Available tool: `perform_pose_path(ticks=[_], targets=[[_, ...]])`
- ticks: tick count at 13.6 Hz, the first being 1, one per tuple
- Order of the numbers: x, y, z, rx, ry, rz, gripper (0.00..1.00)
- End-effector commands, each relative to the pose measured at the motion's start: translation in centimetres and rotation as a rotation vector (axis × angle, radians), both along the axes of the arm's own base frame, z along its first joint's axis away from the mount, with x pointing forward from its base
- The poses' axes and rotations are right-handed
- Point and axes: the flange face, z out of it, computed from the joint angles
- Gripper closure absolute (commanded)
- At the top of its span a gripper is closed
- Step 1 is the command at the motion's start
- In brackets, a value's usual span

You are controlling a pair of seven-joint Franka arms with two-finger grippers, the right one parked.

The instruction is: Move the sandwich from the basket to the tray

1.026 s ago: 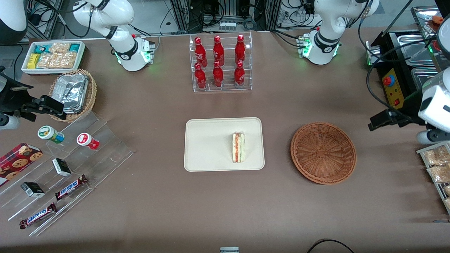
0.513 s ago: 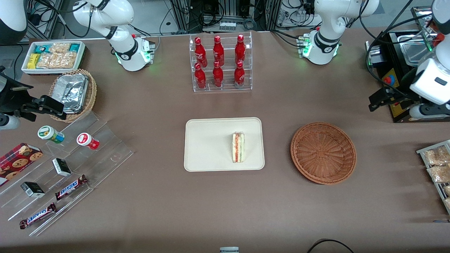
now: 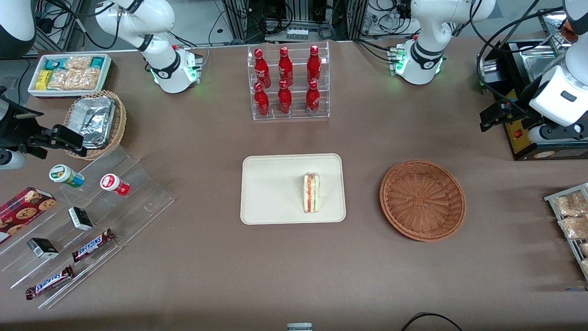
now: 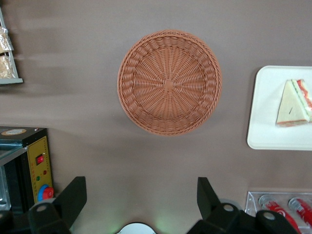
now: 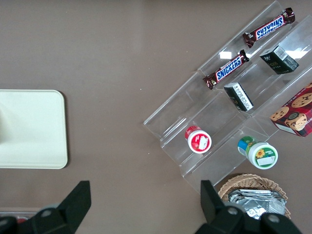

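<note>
Your triangular white-bread sandwich (image 3: 311,192) lies on the cream rectangular tray (image 3: 271,193), well apart from your left gripper (image 4: 141,195), which hangs spread wide and holding nothing toward the working arm's end of the brown table (image 3: 206,276). The round reddish-brown wicker basket (image 3: 422,200) sits between them, a clear rack of red bottles (image 3: 287,82) farther back.

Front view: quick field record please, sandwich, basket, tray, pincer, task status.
sandwich: on the tray, standing on edge, filling layers facing up
tray: cream-white, flat on the table, holds only the sandwich
basket: reddish-brown wicker, nothing in it, beside the tray toward the working arm's end
pincer: open, holding nothing, raised at the working arm's end of the table, farther from the front camera than the basket
task status: sandwich still on tray, not yet grasped
</note>
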Motion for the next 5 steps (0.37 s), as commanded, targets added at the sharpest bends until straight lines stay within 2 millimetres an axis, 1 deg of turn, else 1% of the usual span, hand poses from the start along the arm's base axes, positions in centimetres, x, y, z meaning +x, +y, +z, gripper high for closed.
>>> perform_pose_path(ticks=[1,2,4,5], targets=[[-1.3,1.4,1.3,0.011,0.006,-0.009,0.00],[-1.5,1.5,1.4,0.011,0.010,-0.008,0.00],[-1.6,2.5,1.4,0.009,0.018,-0.011,0.00],[-1.5,2.4,1.4,0.009,0.020,-0.014,0.00]])
